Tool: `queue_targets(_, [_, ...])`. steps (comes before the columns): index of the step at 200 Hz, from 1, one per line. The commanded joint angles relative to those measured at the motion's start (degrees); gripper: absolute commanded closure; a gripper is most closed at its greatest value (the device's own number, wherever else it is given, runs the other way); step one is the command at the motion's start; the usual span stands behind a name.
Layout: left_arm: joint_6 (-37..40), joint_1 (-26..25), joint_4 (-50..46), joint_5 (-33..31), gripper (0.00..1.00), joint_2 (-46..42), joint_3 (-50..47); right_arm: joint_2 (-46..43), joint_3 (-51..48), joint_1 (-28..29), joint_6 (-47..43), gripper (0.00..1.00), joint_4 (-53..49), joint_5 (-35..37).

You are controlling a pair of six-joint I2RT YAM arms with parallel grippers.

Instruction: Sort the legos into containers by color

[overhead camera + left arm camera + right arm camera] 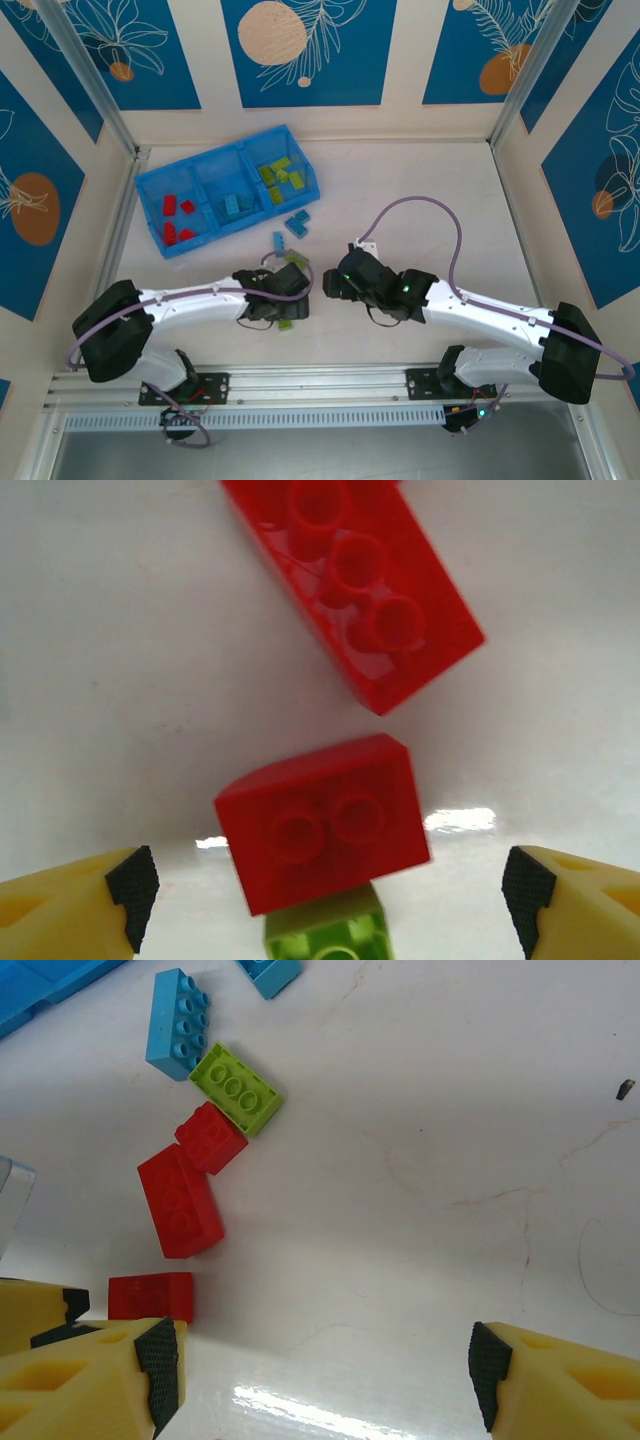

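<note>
We are starting at the left jaws. They are standing wide apart, with a black pad (132, 885) on each side of a small red brick (322, 820), and they are not touching it. A green brick (325, 935) is sitting right against that brick's near edge. The right jaws are spread wide too and are holding nothing. A red brick (148, 1297) is lying just beside one right pad (160, 1365); we cannot tell if it is the same brick.

All this is happening on the desk (420, 180), on the near side of the blue bin (212, 153).

We are thinking the green brick could get pinched along with the red one and land with the wrong color. The two arms are also working very close together, so they could bump.

The bin's left part is holding red legos (178, 215), the middle part light blue legos (238, 203), and the right part yellow-green legos (280, 178). Loose blue bricks (298, 222) are waiting just beside the bin's near right corner.
</note>
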Motion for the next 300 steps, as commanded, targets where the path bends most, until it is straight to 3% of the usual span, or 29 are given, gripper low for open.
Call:
queue_targets(1, [-1.7, -0.6, -0.2, -3.7, 0.12, 3.3, 0.4, -0.3, -1.0, -0.4, 1.6, 0.21, -0.7, -0.3])
queue_targets(15, [-2.2, -0.6, -0.4, -3.3, 0.17, 5.6, 1.2, -0.7, -0.9, -0.3, 1.6, 0.21, -1.2, -0.4])
queue_targets(31, [-4.1, -0.6, 1.1, -3.4, 0.29, 6.5, 0.5, -1.3, -1.3, -0.2, 1.8, 0.21, -1.7, -0.4])
queue_targets(77, [-5.9, -0.5, 1.8, -6.6, 0.57, 3.6, -1.1, -3.4, -2.6, 0.0, 2.5, 0.21, -2.1, -0.5])
queue_targets(108, [-5.3, -0.3, 0.3, -9.9, 0.63, -2.7, -1.8, -3.3, -2.2, 0.2, 2.2, 0.21, -2.1, -0.5])
queue_targets(138, [-2.5, 1.6, -4.7, -15.2, 0.64, -11.3, -0.6, -3.0, -1.8, 0.6, 1.8, 0.21, -1.7, -0.4])
queue_targets(160, [3.7, 9.5, -4.7, -15.1, 0.64, -17.2, 0.0, -2.9, -1.6, 0.8, 1.6, 0.21, -1.6, -0.3])
queue_targets(194, [15.2, 31.5, -0.3, -13.8, 0.64, -21.3, 3.8, -3.0, -1.0, 1.5, 1.7, 0.21, -2.3, -0.1])
queue_targets(216, [14.2, 46.6, 5.2, -4.0, 0.64, -16.8, 5.9, -3.1, -0.8, 2.1, 1.9, 0.21, -2.4, 0.1])
queue_targets(228, [12.5, 52.2, 7.7, 0.1, 0.63, -11.7, 7.9, -3.0, -0.5, 2.3, 1.8, 0.21, -2.5, 0.1])
queue_targets(260, [12.2, 59.3, 7.5, 5.1, 0.59, 3.8, 19.9, -3.2, 0.7, 2.9, 1.0, 0.21, -4.2, 0.6])
queue_targets(288, [12.8, 60.6, 4.7, 6.0, 0.29, 9.4, 27.3, -3.9, 1.0, 3.3, 1.5, 0.21, -6.0, 1.5])
queue_targets(300, [12.6, 60.6, 4.2, 5.8, 0.24, 8.7, 27.6, -4.2, 0.8, 3.7, 1.9, 0.21, -6.0, 1.6])
